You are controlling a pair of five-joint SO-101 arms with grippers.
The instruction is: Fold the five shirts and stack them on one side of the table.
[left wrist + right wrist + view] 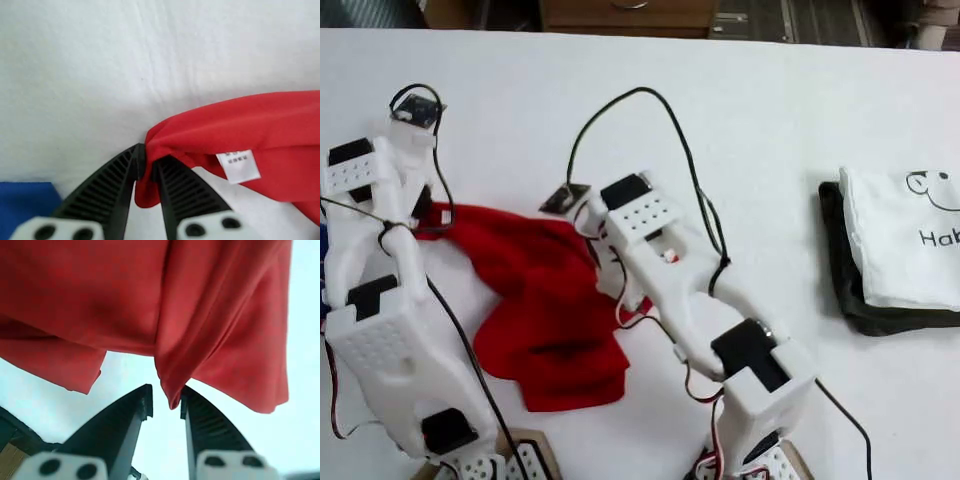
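A crumpled red shirt (545, 300) lies on the white table (770, 120) between the two arms. My left gripper (145, 162) is shut on one corner of the red shirt (250, 120), close to its white label (239, 165). In the high view the left gripper (428, 213) sits at the shirt's left end. My right gripper (166, 402) is partly open around a hanging fold of the red shirt (150, 300). From above, the right gripper (603, 262) is at the shirt's right edge.
At the table's right side a folded white shirt (905, 240) rests on a folded black shirt (850, 290). A blue cloth (25, 195) lies at the left table edge beside my left arm. The far half of the table is bare.
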